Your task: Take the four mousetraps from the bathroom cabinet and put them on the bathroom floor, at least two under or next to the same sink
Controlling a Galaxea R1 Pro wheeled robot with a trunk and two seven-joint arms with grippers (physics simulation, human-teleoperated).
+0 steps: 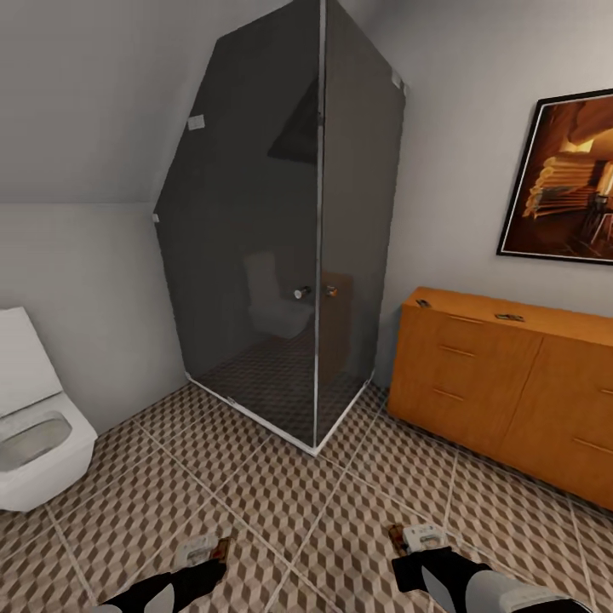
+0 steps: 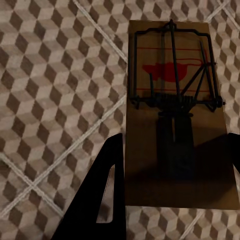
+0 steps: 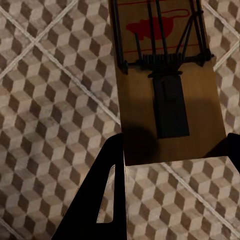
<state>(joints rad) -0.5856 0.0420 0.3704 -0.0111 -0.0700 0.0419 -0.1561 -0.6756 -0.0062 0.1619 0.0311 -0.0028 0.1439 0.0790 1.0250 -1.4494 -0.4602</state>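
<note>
The robot faces a dark glass shower (image 1: 281, 238) in the far corner, with a toilet (image 1: 34, 443) at the left, an orange cabinet (image 1: 502, 383) at the right and a framed picture (image 1: 566, 183) above it. Each arm carries a mousetrap over the floor (image 1: 298, 511). The left gripper (image 2: 172, 185) is clamped on the near end of its trap (image 2: 175, 115), one dark finger at each edge of the board, the wire spring and red print pointing away. The right gripper (image 3: 172, 170) grips a second trap (image 3: 167, 80) the same way. In the head view both sit at the near edge, the left trap (image 1: 209, 549) and the right trap (image 1: 421, 536) held just above the tiles. Two small dark things lie on the cabinet top (image 1: 509, 317), too small to identify. The step in hand looks like carrying two traps toward a drop spot. No sink is in sight here, so the next move likely calls for turning the base to find it, then lowering both traps flat onto the tiles beside it and releasing.
</note>
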